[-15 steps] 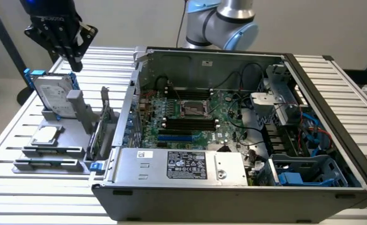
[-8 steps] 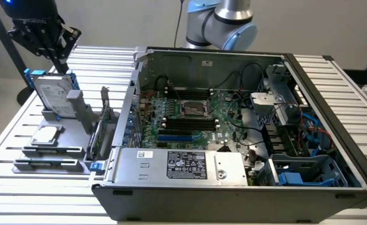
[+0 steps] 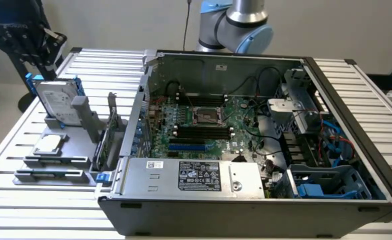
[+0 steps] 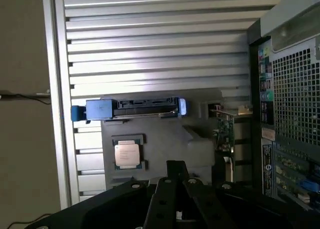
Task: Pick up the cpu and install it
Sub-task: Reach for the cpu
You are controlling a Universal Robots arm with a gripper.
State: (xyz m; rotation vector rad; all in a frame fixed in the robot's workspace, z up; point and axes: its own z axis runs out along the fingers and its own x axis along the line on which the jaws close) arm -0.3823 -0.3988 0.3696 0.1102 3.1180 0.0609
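Mostly bare metal and grey plastic here.
cpu (image 4: pixel 127 153): shiny silver-grey metal top, smooth. Holder blocks (image 3: pixel 55 162): matt grey plastic. Hard drive (image 3: pixel 54 102): satin silver metal, with blue plastic brackets (image 4: pixel 97 110). Desk (image 3: pixel 29 205): ribbed pale metal, brushed, soft sheen. PC case (image 3: pixel 249 215): dark matt outer skin, dull bare sheet steel inside. Motherboard (image 3: pixel 209 125): green, semi-gloss. Gripper (image 4: pixel 175 171): matt black.

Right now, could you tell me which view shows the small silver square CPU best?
The wrist view: the small square silver-topped cpu lies flat-on to the camera in its grey holder. The exterior view shows it obliquely, on the exterior view's left.
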